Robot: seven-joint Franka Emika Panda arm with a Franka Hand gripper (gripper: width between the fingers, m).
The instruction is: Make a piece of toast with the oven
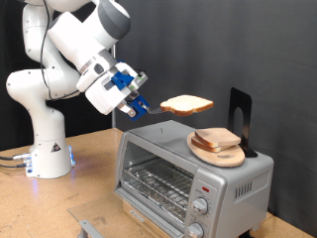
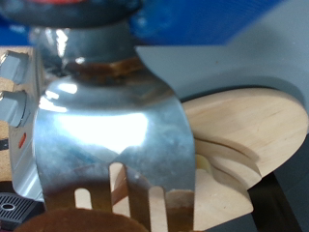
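Exterior view, tool: the tool (image 1: 136, 102) is clamped on the dark handle of a spatula (image 1: 157, 107), above the oven (image 1: 188, 177) on the desk (image 1: 94, 174).
Exterior view, piece of toast: the piece of toast (image 1: 187, 104) lies flat on the spatula, in the air over the oven top, its long axis running left to right.
Exterior view, rest: more slices (image 1: 218, 139) sit on a round wooden board (image 1: 220, 155) on the oven.
Wrist view: only here shows the slotted metal blade (image 2: 116, 145), with the board (image 2: 253, 130) beside it and the oven knobs (image 2: 10, 106) at the edge.
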